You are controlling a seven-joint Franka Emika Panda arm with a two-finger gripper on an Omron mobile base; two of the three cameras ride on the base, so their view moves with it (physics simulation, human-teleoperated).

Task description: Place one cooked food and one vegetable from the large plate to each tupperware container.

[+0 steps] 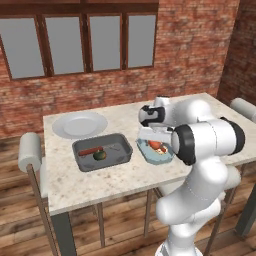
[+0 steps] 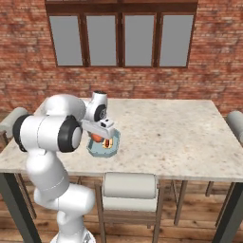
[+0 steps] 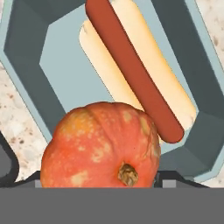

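The gripper hangs over the light-blue container, and in the hand view the pumpkin sits right at its tips, filling the space between them. Whether the fingers are clamped on it or have let go cannot be told, since the pumpkin hides the contact.

Just beyond the pumpkin, the hot dog lies along the floor of the same tub, its red sausage on the pale bun. The pumpkin looks round, ribbed and light, likely to roll if dropped from height, and soft enough to bruise; a hold across its widest middle would suit it best. The bun would probably squash, so a light grip across its sides is the safer choice.

Further off to the gripper's side, the left base view shows what the hand view cannot: the dark-grey container holding the skewered sausage and the green ball, and beyond it the large plate, bare. The right base view shows the blue tub near the table's front edge.
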